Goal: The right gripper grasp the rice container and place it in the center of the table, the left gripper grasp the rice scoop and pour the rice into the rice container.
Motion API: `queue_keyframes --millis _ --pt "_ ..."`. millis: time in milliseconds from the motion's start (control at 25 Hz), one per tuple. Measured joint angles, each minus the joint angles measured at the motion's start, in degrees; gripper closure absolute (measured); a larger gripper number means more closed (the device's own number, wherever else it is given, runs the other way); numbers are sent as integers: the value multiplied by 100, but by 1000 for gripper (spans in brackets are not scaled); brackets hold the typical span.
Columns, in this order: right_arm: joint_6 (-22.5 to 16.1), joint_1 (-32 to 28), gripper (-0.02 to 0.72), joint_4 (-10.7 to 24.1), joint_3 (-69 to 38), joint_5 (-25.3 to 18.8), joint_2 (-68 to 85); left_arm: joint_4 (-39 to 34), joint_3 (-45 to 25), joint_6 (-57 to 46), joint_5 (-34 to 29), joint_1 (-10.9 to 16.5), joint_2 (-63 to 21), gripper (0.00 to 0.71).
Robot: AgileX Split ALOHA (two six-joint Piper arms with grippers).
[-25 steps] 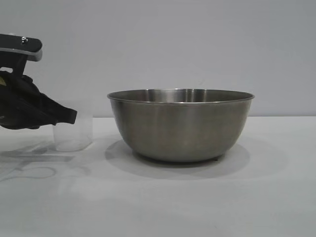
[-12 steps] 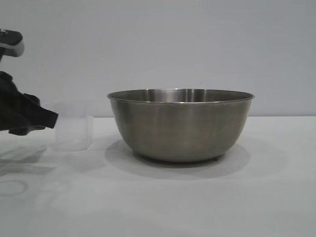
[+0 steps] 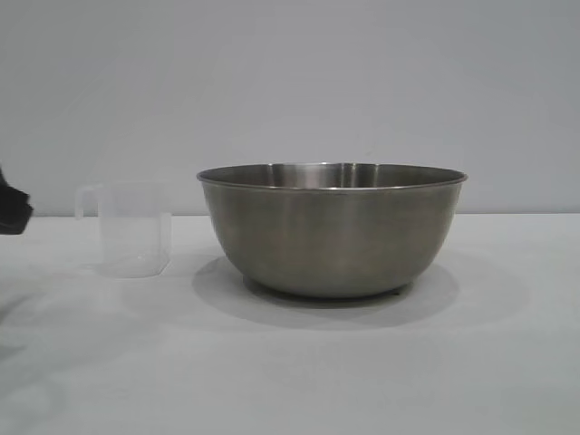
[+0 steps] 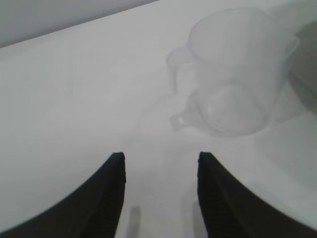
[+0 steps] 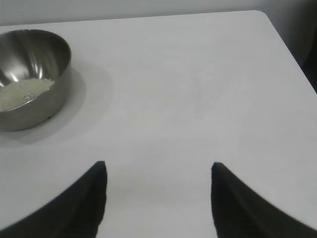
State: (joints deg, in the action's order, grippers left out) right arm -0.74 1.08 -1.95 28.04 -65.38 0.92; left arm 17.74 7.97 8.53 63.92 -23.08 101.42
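Note:
The steel rice container (image 3: 332, 228) stands upright at the middle of the white table (image 3: 290, 362). In the right wrist view the container (image 5: 29, 79) holds a heap of white rice (image 5: 22, 92). The translucent rice scoop (image 3: 132, 228) stands upright on the table left of the container, empty, its loop handle pointing left; it also shows in the left wrist view (image 4: 235, 74). My left gripper (image 4: 159, 161) is open and empty, drawn back from the scoop; only its black tip (image 3: 13, 210) shows at the exterior view's left edge. My right gripper (image 5: 158, 168) is open and empty over bare table, well away from the container.
A pale grey wall (image 3: 290, 82) rises behind the table. The table's far corner and edge (image 5: 277, 29) show in the right wrist view.
My left gripper has let go of the scoop and pulled back to the left, almost out of the exterior view. The scoop stays standing on the table.

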Motion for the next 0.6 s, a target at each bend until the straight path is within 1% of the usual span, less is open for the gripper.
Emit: queue_keyframes --millis 200,280,400,600 --pt "0 0 316 0 0 0 0 290 -17 -72 -114 0 -150 421" --pt "0 0 316 0 0 0 0 337 103 -72 -354 0 -150 421" --pt "0 0 316 0 0 0 0 444 431 101 -988 0 -150 421" --pt "0 0 316 0 0 0 0 682 1083 645 -2339 0 -150 421"
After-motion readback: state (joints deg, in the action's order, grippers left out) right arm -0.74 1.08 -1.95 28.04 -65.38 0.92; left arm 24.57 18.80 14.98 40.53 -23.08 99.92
